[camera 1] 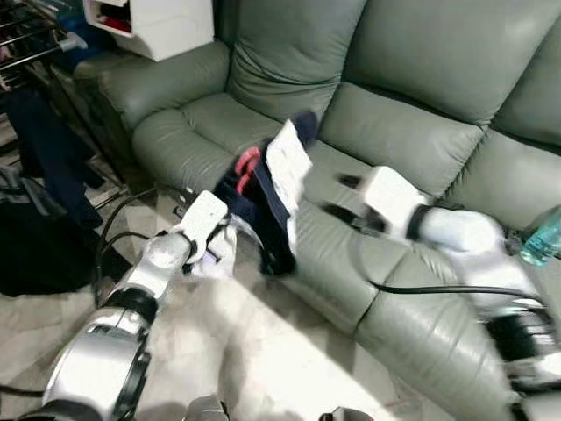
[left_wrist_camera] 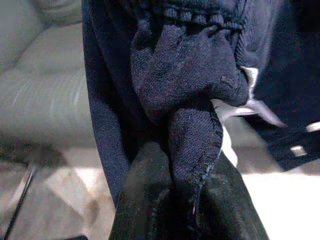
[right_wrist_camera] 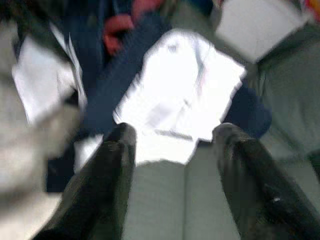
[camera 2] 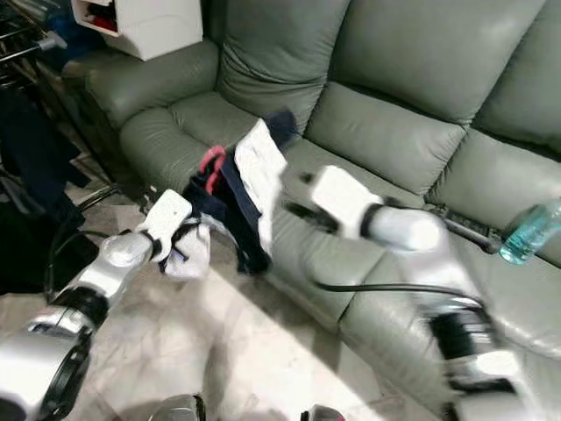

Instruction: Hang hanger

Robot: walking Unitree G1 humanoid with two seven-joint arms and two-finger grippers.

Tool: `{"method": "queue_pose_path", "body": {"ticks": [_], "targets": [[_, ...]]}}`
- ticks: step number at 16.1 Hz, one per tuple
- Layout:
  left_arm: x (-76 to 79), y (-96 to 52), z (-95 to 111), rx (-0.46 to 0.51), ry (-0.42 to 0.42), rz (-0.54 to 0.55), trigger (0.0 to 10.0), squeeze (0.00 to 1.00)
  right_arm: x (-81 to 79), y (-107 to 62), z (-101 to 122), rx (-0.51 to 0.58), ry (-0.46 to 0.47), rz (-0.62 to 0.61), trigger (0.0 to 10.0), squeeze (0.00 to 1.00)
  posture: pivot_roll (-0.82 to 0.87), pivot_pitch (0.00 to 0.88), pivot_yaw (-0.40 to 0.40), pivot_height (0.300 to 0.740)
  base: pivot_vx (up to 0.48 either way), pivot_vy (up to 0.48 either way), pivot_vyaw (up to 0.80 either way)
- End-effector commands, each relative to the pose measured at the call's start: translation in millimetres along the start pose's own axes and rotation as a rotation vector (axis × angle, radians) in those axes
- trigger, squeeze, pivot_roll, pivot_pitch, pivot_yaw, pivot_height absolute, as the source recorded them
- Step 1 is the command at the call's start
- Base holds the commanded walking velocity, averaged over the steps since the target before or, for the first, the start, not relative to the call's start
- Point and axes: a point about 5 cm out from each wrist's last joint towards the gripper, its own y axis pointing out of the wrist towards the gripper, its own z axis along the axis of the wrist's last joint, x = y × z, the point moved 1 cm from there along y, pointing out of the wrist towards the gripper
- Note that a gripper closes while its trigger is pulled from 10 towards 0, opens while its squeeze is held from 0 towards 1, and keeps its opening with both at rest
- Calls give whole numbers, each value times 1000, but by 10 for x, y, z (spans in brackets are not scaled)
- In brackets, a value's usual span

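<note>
The left claw (camera 1: 230, 235) was clenched on the dark navy garment (camera 1: 263, 206), a fold of its cloth (left_wrist_camera: 192, 150) pinched tight between the two black fingers (left_wrist_camera: 145, 200), and it held that bundle at the near edge of the grey sofa (camera 1: 394, 114), just off the front of the left seat cushion. The right claw (right_wrist_camera: 172, 145) was released, its fingers spread wide with nothing between them, and it hovered just to the right of the bundle, aimed leftward at it. Directly ahead of it lay a white piece of cloth (right_wrist_camera: 182, 95) resting on top of the navy fabric, with a red loop (camera 1: 248, 161) at the bundle's far-left side that may be part of the hanger, though blur made that uncertain. The bundle ran roughly from far to near, drooping over the cushion edge toward the floor (camera 1: 263, 351). The left arm already had the load, so the move seemed to turn on the right claw closing the short gap leftward. A drying rack (camera 1: 26, 39) stood far to the left, well apart from both claws.
</note>
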Motion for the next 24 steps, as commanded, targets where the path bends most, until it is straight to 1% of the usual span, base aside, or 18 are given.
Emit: {"method": "queue_pose_path", "body": {"ticks": [1,2,3,4,5,6,8,9,10,12,15,16,17,18,19,21,23,24], "targets": [[-16,-24,79,50,77,-39,0,0,30,-62,-40,-14,-17,26,10000,1000,-104,26,28,740,0,0,0],[3,-52,54,55,111,-79,0,0,45,-136,-111,-49,-26,70,10000,1000,-103,26,29,740,0,0,0],[27,-105,15,63,171,-142,0,0,70,-257,-218,-115,-62,143,10000,1000,-98,27,33,740,0,0,0],[37,-139,-7,65,221,-177,0,0,113,-286,-254,-142,-121,152,10000,1000,-98,27,33,740,0,0,0],[47,-160,-6,78,247,-199,0,0,143,-290,-257,-147,-149,159,10000,1000,-96,25,34,740,0,0,0],[72,-174,26,111,275,-222,0,0,175,-278,-244,-144,-152,166,10000,1000,-96,25,34,740,0,0,0],[128,-184,82,160,303,-254,0,0,186,-250,-243,-142,-163,177,10000,1000,-90,23,33,740,0,0,0],[213,-196,116,197,350,-299,0,0,167,-219,-244,-143,-187,198,10000,1000,-90,23,33,740,0,0,0],[249,-203,120,206,363,-317,0,0,158,-208,-245,-142,-196,205,10000,1000,-86,22,34,740,0,0,0],[380,-216,153,249,410,-373,0,0,120,-152,-250,-126,-203,246,10000,1000,-86,22,34,740,0,0,0],[478,-214,241,304,436,-401,0,0,82,-90,-273,-125,-220,296,10000,1000,-89,23,34,740,0,0,0],[522,-208,261,315,443,-410,0,0,43,-45,-281,-120,-185,327,10000,1000,-89,23,34,740,0,0,0],[541,-207,274,323,446,-415,0,0,24,-26,-294,-120,-174,343,10000,910,-89,26,32,740,0,0,0],[577,-198,302,336,446,-420,0,0,-43,9,-349,-123,-110,386,0,0,-85,27,30,740,0,0,0],[592,-194,320,343,447,-423,0,0,-87,16,-394,-126,-51,418,0,0,-85,27,30,740,0,0,0],[608,-195,341,353,450,-425,0,0,-151,13,-462,-143,21,477,0,0,-84,31,29,740,0,0,0],[626,-190,352,358,455,-428,0,0,-201,4,-488,-161,54,536,0,0,-84,31,29,740,0,0,0],[641,-189,361,361,455,-430,0,0,-216,5,-497,-168,52,557,0,0,-83,32,26,740,0,0,0]]}}
